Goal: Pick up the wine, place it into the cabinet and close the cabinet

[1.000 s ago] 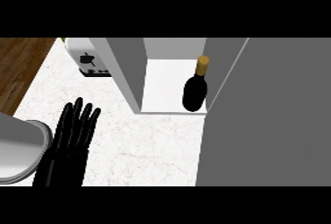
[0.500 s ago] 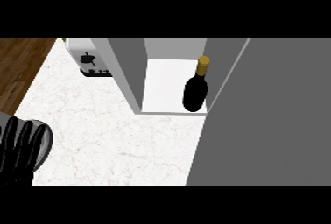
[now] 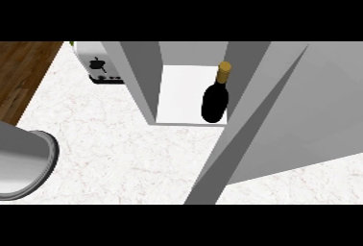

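Note:
A dark wine bottle point(image 3: 215, 103) with a gold-capped neck stands upright inside the open grey cabinet point(image 3: 142, 81), on its white floor against the right side. The cabinet door point(image 3: 297, 120) is swung wide open to the right, and its edge runs down toward the lower middle of the view. A grey metal container stands at the lower left edge. No black hand shows anywhere, and nothing touches the bottle.
A white toaster point(image 3: 99, 69) sits at the back, left of the cabinet. The white marble counter point(image 3: 127, 158) spreads in front of the cabinet. Brown wooden floor point(image 3: 21, 72) lies beyond the counter's left edge.
The black hand that lay over the counter at the lower left has drawn back out of view, leaving only the grey metal container. The bottle has not moved, but the door has swung.

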